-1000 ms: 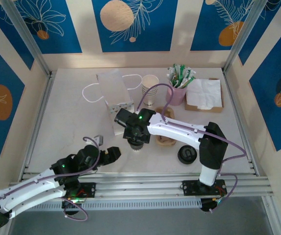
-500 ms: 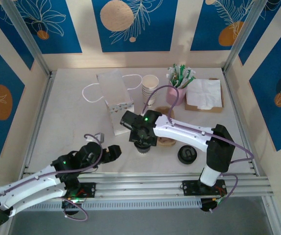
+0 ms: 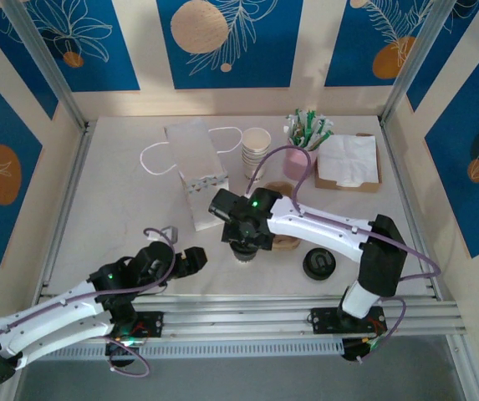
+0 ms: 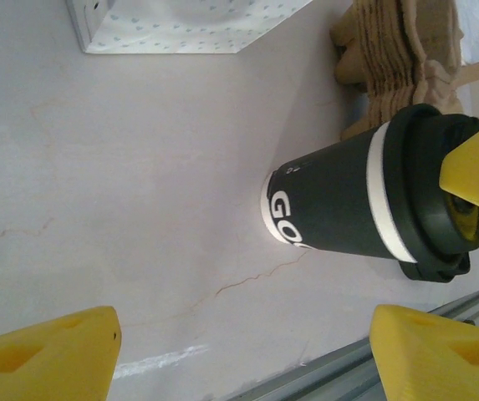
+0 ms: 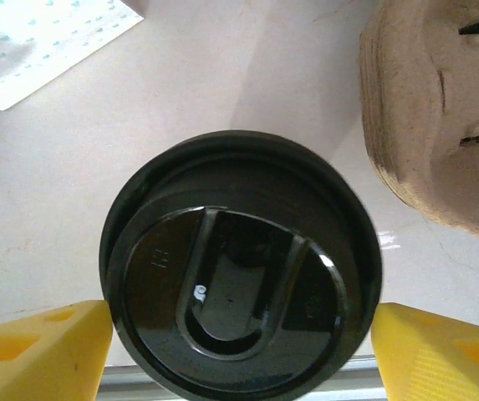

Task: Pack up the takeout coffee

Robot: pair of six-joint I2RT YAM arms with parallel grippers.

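Black-lidded takeout coffee [image 5: 239, 267]: upright on the counter [image 4: 122, 184], just beside the pulp carrier [image 5: 440, 117], in no slot. Right fingers [image 5: 38, 351]: spread wider than a second ago, straddling the lid without pinching, which reads as a release or regrip. Left fingers [image 4: 47, 351]: spread, empty, near the cup, unchanged. Packing not yet done.

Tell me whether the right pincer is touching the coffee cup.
Cannot tell: in the right wrist view its fingers border the lid with no plain gap.

On the dark side of the takeout coffee [image 4: 339, 209] stand white letters "GO", the rest hidden.
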